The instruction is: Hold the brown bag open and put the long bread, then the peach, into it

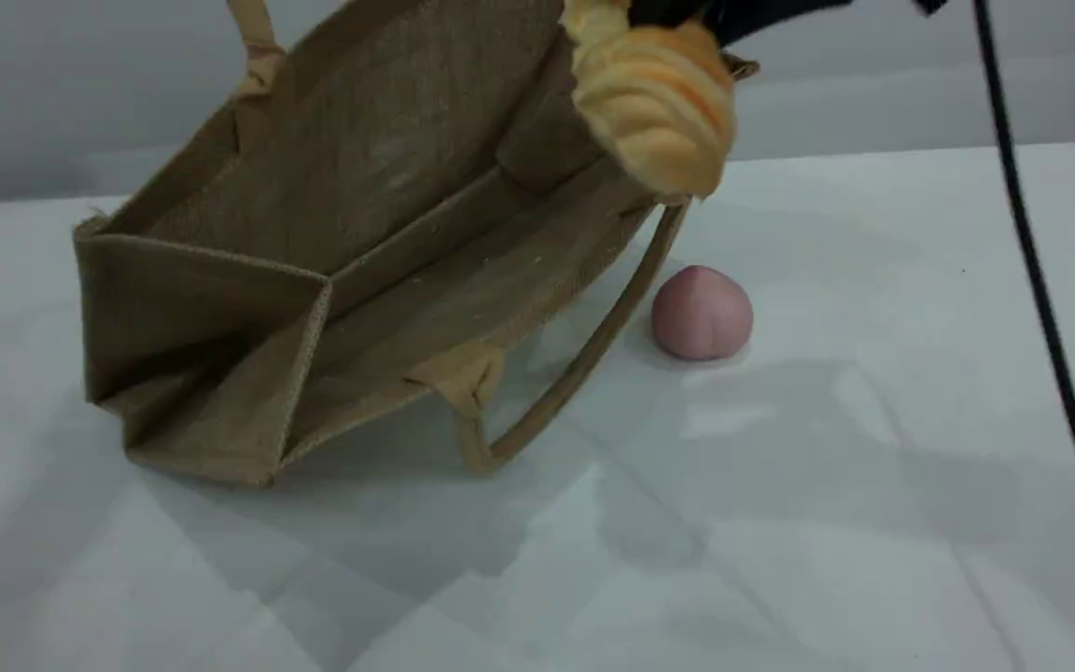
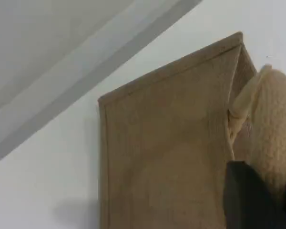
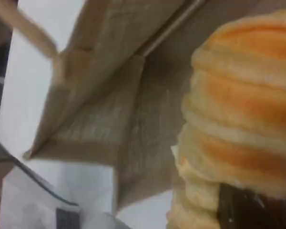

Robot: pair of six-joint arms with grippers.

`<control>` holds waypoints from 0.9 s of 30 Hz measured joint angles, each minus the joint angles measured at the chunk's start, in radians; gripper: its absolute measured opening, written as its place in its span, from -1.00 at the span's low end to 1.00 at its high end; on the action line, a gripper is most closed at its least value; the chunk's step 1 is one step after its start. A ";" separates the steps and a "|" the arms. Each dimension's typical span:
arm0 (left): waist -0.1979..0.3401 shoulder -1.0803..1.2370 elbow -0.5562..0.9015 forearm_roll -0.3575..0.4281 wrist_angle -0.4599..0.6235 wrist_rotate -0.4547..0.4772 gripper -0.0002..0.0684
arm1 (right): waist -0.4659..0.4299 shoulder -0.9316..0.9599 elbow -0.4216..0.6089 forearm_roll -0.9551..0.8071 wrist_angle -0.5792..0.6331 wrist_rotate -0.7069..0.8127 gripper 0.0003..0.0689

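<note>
Nearest the scene camera, bare white table [image 1: 780, 523] runs up to the brown bag [image 1: 379, 187], which is tipped with its mouth open toward the camera, one rope handle [image 1: 584, 355] drooping onto the table and the other handle [image 1: 253, 37] raised at the top edge. Held closed on that raised handle [image 2: 271, 133], the left gripper [image 2: 250, 200] shows only a dark fingertip beside the bag's outer wall [image 2: 167, 157]. Clamped around the long bread [image 1: 654, 98], the right gripper [image 3: 243, 210] holds the ribbed loaf [image 3: 243, 105] in the air at the bag's right rim over the opening, while the peach [image 1: 702, 313] sits on the table just beside the drooping handle, right of the bag.
</note>
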 joint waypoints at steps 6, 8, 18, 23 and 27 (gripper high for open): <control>0.000 0.000 0.000 0.000 0.000 0.008 -0.74 | 0.001 0.108 0.000 0.128 -0.079 -0.107 -0.78; 0.000 0.000 0.000 0.000 0.000 0.007 -0.74 | 0.001 0.145 0.000 0.189 -0.100 -0.168 -0.79; 0.000 0.000 0.000 0.001 0.000 0.007 -0.74 | 0.010 0.291 -0.091 0.401 -0.109 -0.379 -0.79; 0.000 0.000 0.000 0.001 0.000 0.007 -0.74 | 0.032 0.353 -0.173 0.396 -0.135 -0.382 -0.81; 0.000 0.000 0.000 0.001 0.000 0.007 -0.74 | 0.071 0.402 -0.238 0.342 -0.183 -0.388 -0.81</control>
